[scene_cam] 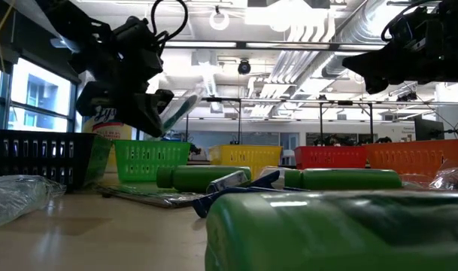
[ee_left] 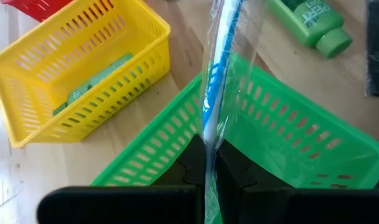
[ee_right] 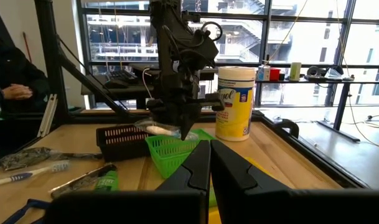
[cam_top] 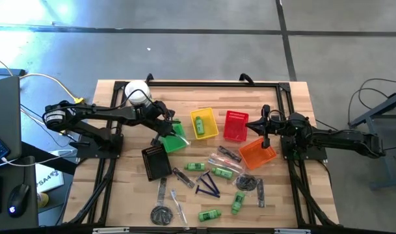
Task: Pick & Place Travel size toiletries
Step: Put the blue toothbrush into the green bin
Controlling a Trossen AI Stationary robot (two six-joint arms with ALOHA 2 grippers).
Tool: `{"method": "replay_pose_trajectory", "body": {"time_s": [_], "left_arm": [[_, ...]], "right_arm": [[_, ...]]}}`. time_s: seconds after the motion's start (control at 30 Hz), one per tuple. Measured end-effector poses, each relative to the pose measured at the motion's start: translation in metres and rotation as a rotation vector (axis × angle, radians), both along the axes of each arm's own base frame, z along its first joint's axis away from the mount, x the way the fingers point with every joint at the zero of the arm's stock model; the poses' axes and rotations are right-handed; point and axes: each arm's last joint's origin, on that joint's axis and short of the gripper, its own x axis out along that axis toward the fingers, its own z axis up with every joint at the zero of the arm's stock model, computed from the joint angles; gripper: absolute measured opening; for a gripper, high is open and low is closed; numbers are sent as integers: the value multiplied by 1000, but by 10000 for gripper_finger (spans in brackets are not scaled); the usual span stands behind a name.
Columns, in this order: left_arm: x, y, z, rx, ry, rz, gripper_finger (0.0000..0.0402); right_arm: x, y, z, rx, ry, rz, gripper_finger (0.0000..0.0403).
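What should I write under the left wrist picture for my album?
Left gripper holding a wrapped toothbrush over the green basket.

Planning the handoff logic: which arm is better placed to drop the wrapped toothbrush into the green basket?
Left. The left gripper already holds the wrapped toothbrush above the green basket; the right gripper hovers by the orange basket.

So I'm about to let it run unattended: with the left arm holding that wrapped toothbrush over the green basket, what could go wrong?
1. The left gripper pinches only one end of the wrapped toothbrush, by its slippery clear wrap; it may slip or swing.
2. The toothbrush looks long against the green basket, so it might tip over the rim when released.
3. The green basket sits close beside the yellow basket; a low descent could nudge either.
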Motion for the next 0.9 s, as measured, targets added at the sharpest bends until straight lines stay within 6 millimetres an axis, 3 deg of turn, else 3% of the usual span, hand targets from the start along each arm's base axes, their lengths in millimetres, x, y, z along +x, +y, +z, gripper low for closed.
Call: {"method": "replay_pose_trajectory", "body": {"time_s": [0.63,0.9], "left_arm": [[8,3,-31,-63,142,21,6],[10,4,-30,-46,121,76,54]], "right_arm": [[0,0,0,0,-1,0,4],[0,0,0,0,-1,0,4]]}}
